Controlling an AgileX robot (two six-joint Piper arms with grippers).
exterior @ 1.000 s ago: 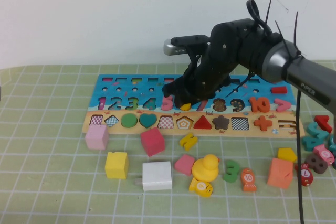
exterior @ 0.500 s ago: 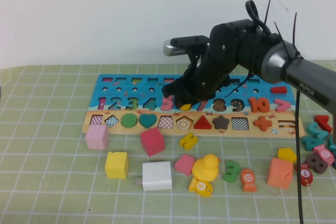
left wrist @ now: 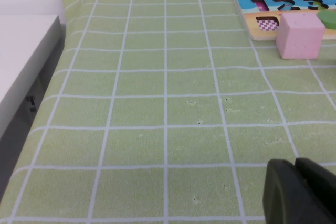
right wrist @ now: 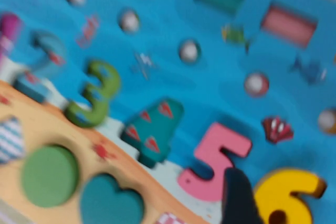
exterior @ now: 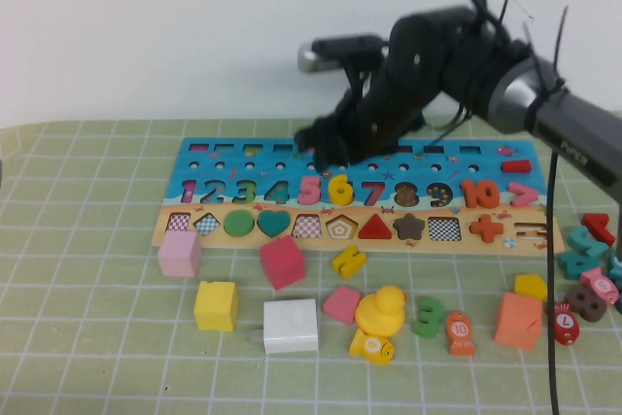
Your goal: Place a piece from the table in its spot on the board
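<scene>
Yellow piece (exterior: pixel 340 189) below right gripper (exterior: pixel 326 148)

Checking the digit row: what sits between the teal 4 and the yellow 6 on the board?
The pink wooden numeral 5, seated between teal numeral 4 and yellow numeral 6 on the blue puzzle board, in high and right wrist views.

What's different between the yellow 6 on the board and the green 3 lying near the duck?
The yellow 6 sits in the board's number row between 5 and 7; the green 3 lies loose on the table, off the board. One is yellow, the other green. Both are flat numerals of similar size. The right gripper hangs high above the 6; the left gripper is far off, high over bare mat.
</scene>
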